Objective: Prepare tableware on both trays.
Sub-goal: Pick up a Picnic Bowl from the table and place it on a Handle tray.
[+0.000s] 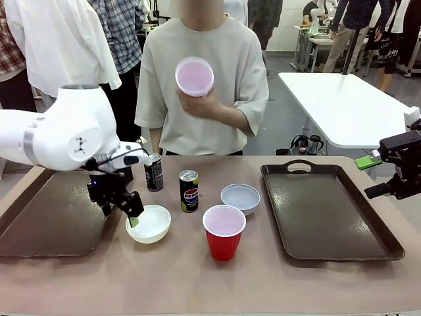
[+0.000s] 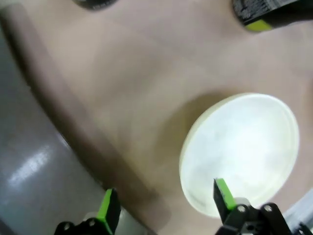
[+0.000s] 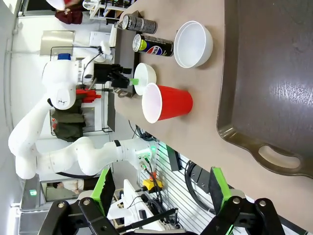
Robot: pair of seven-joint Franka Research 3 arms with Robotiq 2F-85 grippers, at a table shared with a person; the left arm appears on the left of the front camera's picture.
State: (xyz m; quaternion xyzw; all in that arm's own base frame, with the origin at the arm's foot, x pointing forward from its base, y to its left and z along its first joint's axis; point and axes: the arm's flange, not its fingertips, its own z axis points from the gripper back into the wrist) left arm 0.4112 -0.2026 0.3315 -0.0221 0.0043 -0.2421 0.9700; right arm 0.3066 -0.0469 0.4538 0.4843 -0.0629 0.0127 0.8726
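Left gripper [image 1: 129,214] hangs with jaws wide apart astride the rim of the white bowl [image 1: 150,227], 1 green pad over its inside, the other toward the left tray [image 1: 39,224] just beside it. Just beyond stand the Pepsi can [image 1: 189,191] and a 2nd dark can [image 1: 153,172], with a red cup [image 1: 223,234] and the grey-blue bowl [image 1: 241,197] near on the bowl's other side. Farther off lies the right tray [image 1: 329,217], the right gripper [image 3: 161,193] spread open past its outer edge, and the person's hand [image 1: 209,105] holds the other red cup [image 1: 195,76] at chest height.

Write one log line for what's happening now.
left gripper: open at white bowl rim | right gripper: open by right tray | person: holds cup
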